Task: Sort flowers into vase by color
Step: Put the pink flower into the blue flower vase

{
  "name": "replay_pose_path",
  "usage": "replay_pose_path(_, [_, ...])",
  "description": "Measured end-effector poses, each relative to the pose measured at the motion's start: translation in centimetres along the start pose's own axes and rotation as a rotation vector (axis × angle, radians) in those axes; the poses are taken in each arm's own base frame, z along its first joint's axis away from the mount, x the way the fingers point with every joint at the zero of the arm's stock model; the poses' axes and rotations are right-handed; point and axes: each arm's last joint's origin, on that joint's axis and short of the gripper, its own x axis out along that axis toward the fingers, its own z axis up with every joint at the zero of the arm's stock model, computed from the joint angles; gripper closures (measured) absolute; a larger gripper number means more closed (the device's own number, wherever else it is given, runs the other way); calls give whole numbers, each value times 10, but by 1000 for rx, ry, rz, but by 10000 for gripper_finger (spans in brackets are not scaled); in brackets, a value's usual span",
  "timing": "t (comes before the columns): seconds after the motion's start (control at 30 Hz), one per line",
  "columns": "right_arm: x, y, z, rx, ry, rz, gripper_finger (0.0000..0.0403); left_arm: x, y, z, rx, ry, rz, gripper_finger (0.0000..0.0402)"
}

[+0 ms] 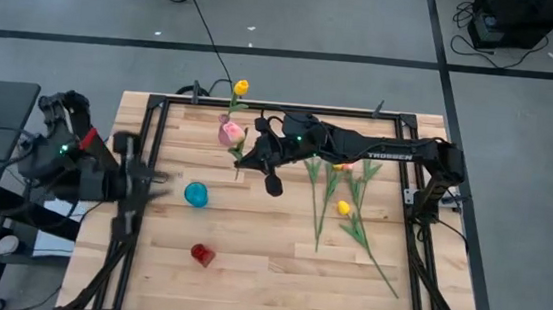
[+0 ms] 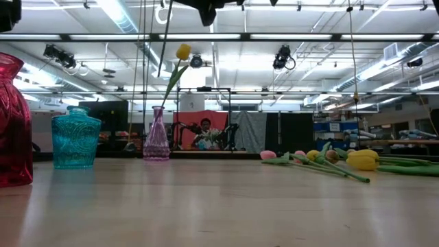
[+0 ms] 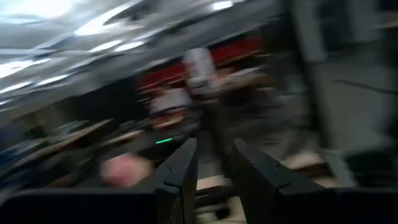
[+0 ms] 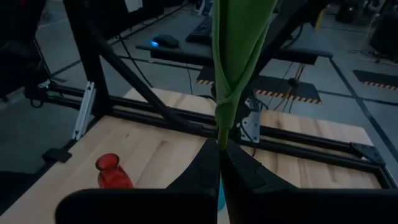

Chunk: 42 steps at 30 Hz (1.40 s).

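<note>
Across the far half of the desk (image 1: 277,265) the right arm stretches out from the right edge toward the middle, white lettering on its link reading "TROSSEN", and its right end effector (image 4: 219,163) is pinched on the green stem of a tulip (image 4: 235,56) just beside the pink vase (image 1: 230,131), which stands near the far edge with a yellow tulip (image 1: 241,88) in it. Near the left edge the left end effector (image 3: 211,162) hovers with its fingers spread, pointing toward the blue vase (image 1: 196,194); the red vase (image 1: 202,255) stands nearer the front edge. Remaining loose flowers (image 1: 343,201) lie flat toward the right edge.
</note>
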Motion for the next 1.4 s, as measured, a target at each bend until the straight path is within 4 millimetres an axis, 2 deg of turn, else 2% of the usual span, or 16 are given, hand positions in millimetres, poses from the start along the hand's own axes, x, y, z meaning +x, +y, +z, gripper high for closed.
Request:
replay_pose_path(0.2, [-3, 1, 3, -3, -12, 22, 388, 8, -7, -7, -60, -74, -416, 298])
replay_pose_path(0.3, [-3, 1, 3, -2, -9, 22, 388, 21, -13, -15, -96, -73, -503, 299])
replay_pose_path(0.43, [-3, 1, 3, -2, -10, 22, 388, 42, -23, -40, -87, 58, -525, 299])
replay_pose_path(0.53, [-2, 2, 2, 1, -1, 25, 388, 47, -17, -49, -109, 142, -509, 298])
replay_pose_path(0.67, [-2, 4, -1, 11, 30, 34, 388, 45, -9, -54, -141, 206, -496, 298])
replay_pose_path(0.83, [-1, 8, -5, 24, 70, 49, 388, 38, -6, -71, -191, 378, -405, 298])
replay_pose_path(1.07, [0, 13, -6, 24, 84, 61, 388, 19, -14, -135, -288, 692, -208, 298])
replay_pose_path(1.2, [1, 13, -4, 16, 66, 60, 388, 8, -17, -163, -327, 813, -125, 298])
replay_pose_path(1.4, [1, 13, -2, 10, 49, 57, 388, 0, -16, -194, -301, 993, -2, 298])
